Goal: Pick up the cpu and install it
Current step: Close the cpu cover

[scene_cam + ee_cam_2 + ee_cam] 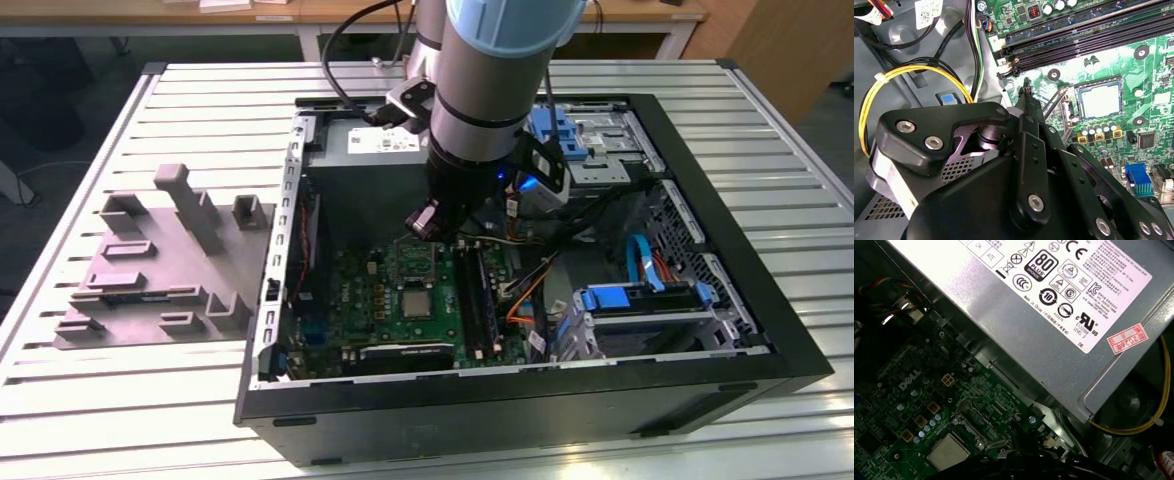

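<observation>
Grey tray point(154, 270) sits at 9 o'clock on the table point(120, 420). The cpu point(418, 300) lies in the motherboard socket, left part of the case; light, thin, fragile, likely edge-grip only. End effector point(430, 222) hovers at its 12 o'clock, jaws shut.

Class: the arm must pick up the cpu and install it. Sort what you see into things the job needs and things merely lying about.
Job: the cpu, lying in the motherboard socket; the gripper above the board.

Lying about: grey tray, power supply, yellow cable.
</observation>
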### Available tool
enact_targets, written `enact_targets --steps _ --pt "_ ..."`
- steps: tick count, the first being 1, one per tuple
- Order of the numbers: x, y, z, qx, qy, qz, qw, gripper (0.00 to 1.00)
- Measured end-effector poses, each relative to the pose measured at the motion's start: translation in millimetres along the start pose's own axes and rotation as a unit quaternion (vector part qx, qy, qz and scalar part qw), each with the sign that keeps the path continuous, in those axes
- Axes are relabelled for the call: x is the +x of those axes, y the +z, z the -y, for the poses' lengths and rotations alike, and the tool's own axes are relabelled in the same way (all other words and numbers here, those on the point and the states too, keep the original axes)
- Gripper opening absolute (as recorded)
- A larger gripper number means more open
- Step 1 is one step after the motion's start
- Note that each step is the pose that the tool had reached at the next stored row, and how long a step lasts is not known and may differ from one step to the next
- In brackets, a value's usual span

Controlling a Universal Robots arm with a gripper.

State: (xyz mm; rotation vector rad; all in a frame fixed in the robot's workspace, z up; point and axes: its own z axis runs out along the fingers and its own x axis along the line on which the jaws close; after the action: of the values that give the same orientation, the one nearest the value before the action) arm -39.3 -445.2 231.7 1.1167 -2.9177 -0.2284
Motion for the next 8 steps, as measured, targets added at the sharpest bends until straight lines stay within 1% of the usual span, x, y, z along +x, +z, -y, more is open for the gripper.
enact_targets --steps 5,8 --pt "0.0 0.0 0.0 0.0 0.0 0.0 1.0 0.11" --pt "0.1 0.0 -0.1 -0.0002 -0.006 -0.0008 1.0 0.11"
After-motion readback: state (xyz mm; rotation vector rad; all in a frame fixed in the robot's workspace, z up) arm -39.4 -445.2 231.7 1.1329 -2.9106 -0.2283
